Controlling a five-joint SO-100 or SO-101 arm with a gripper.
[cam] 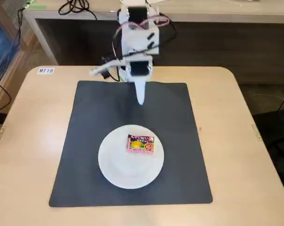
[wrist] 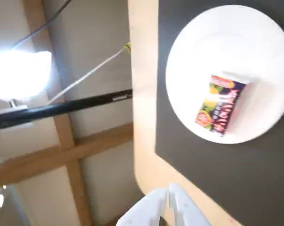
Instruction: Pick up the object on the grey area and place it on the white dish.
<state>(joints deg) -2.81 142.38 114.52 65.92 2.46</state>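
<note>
Since the box [cam: 140, 144] already lies on the plate [cam: 114, 168] at lower centre of the fixed view, your gripper [cam: 141, 98], fingers together and empty, hangs well above it at upper centre.

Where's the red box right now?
In the fixed view the red box lies on the white dish, toward its far rim, mid-mat; the gripper is apart, nearer the arm's base.

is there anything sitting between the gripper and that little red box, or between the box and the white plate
Nothing visible does. The red box already lies on the white plate, and only bare grey mat separates it from the gripper, which hangs near the mat's far edge, fingers together.
</note>
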